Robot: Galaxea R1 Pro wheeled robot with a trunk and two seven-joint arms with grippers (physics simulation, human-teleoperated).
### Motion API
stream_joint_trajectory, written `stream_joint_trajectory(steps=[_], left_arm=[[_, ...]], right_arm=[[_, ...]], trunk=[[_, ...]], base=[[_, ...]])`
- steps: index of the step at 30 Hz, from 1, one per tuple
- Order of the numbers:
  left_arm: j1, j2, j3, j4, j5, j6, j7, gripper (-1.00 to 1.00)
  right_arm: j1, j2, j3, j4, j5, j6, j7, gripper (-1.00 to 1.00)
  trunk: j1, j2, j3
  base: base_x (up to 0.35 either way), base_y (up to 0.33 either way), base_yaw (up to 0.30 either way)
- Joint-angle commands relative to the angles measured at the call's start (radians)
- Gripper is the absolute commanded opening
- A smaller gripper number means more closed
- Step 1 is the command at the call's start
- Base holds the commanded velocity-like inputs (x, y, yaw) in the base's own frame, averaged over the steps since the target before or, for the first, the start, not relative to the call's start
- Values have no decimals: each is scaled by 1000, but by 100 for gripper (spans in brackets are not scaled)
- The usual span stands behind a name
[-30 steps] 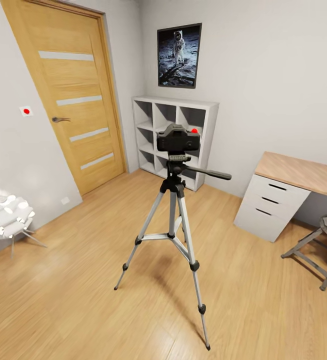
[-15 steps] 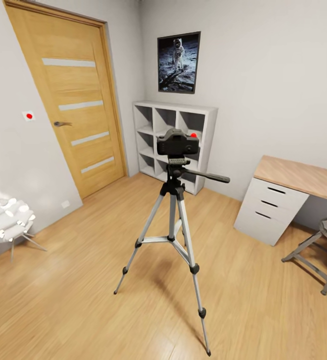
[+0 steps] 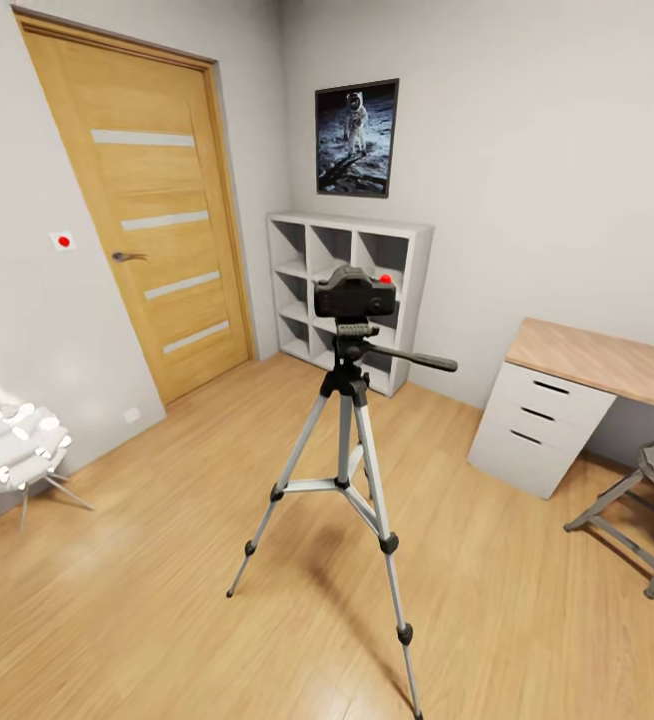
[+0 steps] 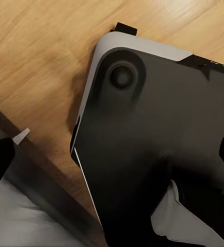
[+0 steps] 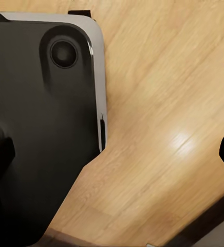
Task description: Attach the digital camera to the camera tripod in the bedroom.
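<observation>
Digital camera (image 3: 356, 293), item one: black, boxy compact body with a red dot on its top, seated level on the flat head of the camera tripod (image 3: 345, 470), mid-floor in the bedroom.

Grippers, as I read them from the wrist feeds: left gripper, dark finger edges at the borders of the left wrist view, spread not readable, so I cannot tell whether it is wide or narrow. Right gripper, likewise dark finger edges at the borders of the right wrist view, nothing between them that I can make out, state not readable. Both wrist cameras look down on the robot base (image 4: 158, 139), a matte black slab with a rounded corner, a pale grey rim and a round recessed disc (image 5: 63, 53), over glossy wood planks.

Tripod: three slim silver telescoping legs, splayed, black joints and feet, silver centre braces, black pan handle (image 3: 412, 358) running out level from under the head.

Surroundings, head view:
- Floor (image 3: 167, 560): light wood planks, sheen near the bottom edge.
- Wood door (image 3: 142, 215): honey-toned, four pale horizontal strips, metal lever handle; on the wall left of the tripod.
- White chair (image 3: 12, 447): cluster of rounded white shapes on thin metal legs, by the left wall, well apart from the tripod.
- White cube shelf (image 3: 352, 285): open compartments, against the far wall behind the camera.
- Framed astronaut picture (image 3: 356, 138): dark frame, above the shelf.
- Desk (image 3: 577, 400): wood top, white drawer unit with dark slot pulls, right side.
- Grey stool (image 3: 647, 510): angled legs, beside the desk.

No object stands between me and the tripod.
</observation>
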Motion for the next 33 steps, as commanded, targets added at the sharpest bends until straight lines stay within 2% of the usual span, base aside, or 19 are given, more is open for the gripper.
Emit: stream_joint_trajectory(steps=[1,33], left_arm=[[-1,0,-8,-2,8,4,4,100],[-1,0,-10,-2,8,4,4,100]], right_arm=[[-2,0,1,3,-5,-6,4,100],[-2,1,1,3,-1,-16,-1,100]], trunk=[[1,-2,0],[1,-2,52]], base=[[0,0,0],[0,0,0]])
